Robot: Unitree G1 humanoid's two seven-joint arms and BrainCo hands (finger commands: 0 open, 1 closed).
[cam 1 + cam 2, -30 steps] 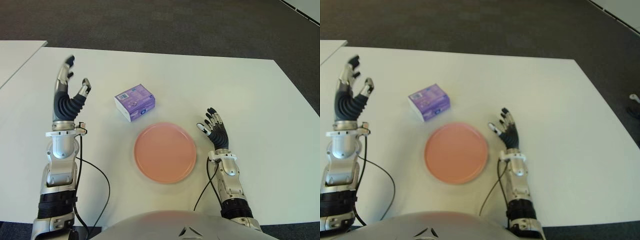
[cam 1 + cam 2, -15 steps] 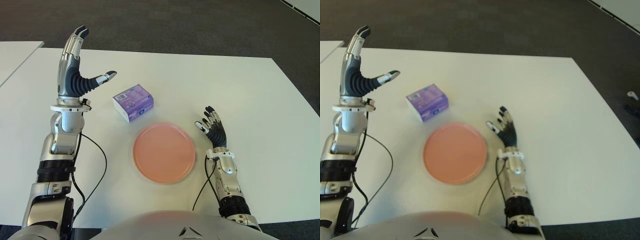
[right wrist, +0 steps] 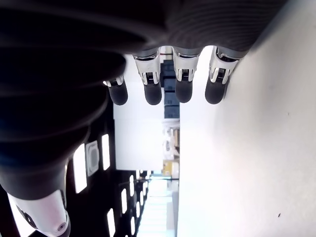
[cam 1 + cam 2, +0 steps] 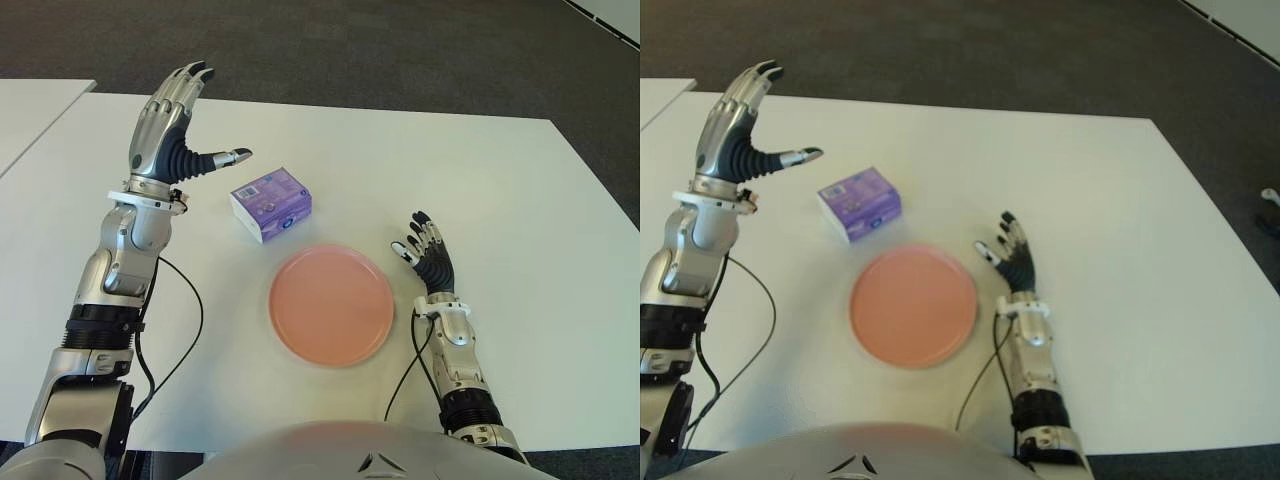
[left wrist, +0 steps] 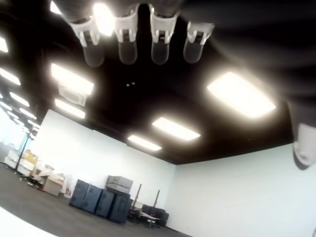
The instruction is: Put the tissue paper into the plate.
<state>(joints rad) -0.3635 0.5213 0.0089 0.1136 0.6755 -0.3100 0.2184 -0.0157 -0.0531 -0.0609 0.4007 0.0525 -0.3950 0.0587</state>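
We look down on a white table [image 4: 520, 200] whose far edge meets a dark grey carpeted floor [image 4: 400, 50]; a second white table [image 4: 30, 110] shows at the left, set apart from ours by a narrow gap. The tissue paper [image 4: 270, 204], a small purple pack, lies flat on the table just beyond the plate [image 4: 331, 304], a round pink dish near the table's front edge; pack and plate are close but do not touch. Our left hand [image 4: 172, 128] is raised above the table to the left of the pack, fingers spread and thumb pointing toward it, holding nothing. Our right hand [image 4: 426, 256] shows just to the right of the plate, fingers relaxed and apart, also empty. The left wrist view shows a black ceiling with bright light panels [image 5: 240, 93], white walls and dark cabinets [image 5: 98, 202] far off.
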